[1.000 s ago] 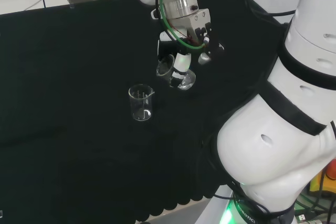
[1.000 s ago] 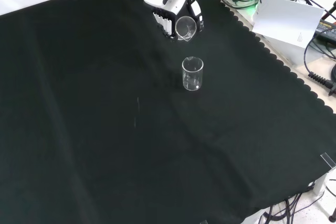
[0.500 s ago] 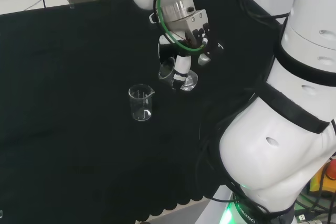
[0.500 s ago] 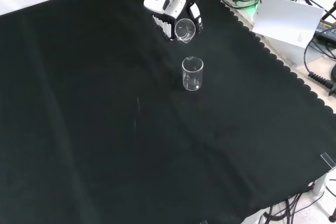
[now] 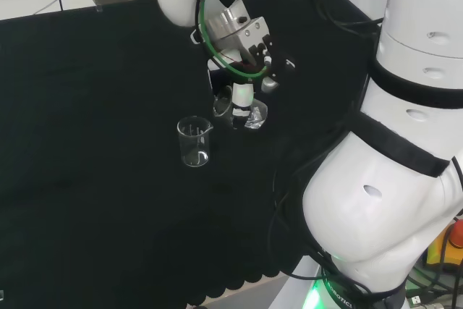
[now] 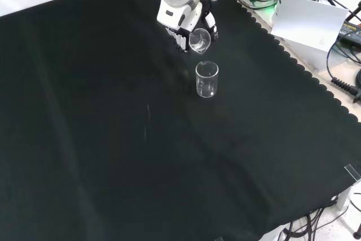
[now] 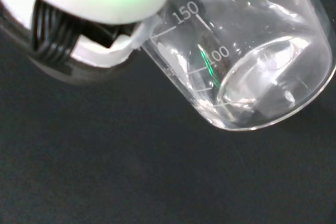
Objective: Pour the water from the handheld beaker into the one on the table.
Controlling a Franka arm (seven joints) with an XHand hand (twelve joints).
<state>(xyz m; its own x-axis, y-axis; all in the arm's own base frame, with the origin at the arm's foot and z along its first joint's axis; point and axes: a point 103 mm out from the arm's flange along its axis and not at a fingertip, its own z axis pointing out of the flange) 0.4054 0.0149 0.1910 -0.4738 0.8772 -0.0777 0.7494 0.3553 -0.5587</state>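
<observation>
Lower now, the hand has carried its tilted beaker slightly down beside the table beaker, fingers curled round the glass. Best to get the lip above that rim before tipping further.

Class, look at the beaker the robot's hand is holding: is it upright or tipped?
Tipped. In the head view the held beaker leans in the hand, its mouth turned toward the upright beaker on the cloth.
</observation>
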